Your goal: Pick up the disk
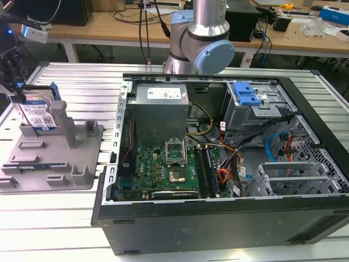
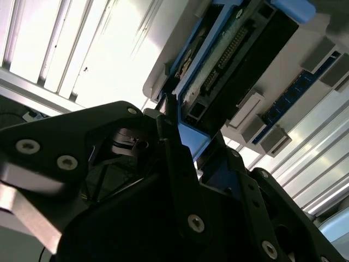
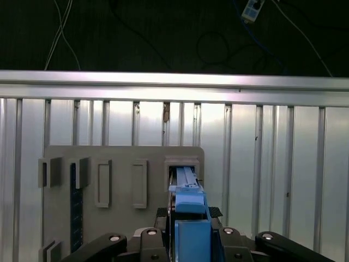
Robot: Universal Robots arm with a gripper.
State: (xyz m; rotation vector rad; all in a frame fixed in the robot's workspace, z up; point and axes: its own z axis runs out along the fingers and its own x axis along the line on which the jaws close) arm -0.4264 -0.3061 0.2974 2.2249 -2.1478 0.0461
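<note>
Standing upright at the exterior view's far left, the disk [image 1: 39, 113] sits in a slot of the grey holder [image 1: 82, 164] on the slatted metal table [image 1: 71, 76], with the tool [image 1: 13, 82] down over its top edge. In both wrist views the tool's black fingers [image 2: 180, 180] press on either side of the disk's blue side rail [image 3: 188, 199], so the tool is closed on the disk. Rightward in the exterior view lies an open computer case [image 1: 218, 218], holding a silver power supply [image 1: 159, 106], a green circuit board [image 1: 158, 169], bundled cables [image 1: 232, 164] and a blue latch [image 1: 246, 94] on its drive cage.
</note>
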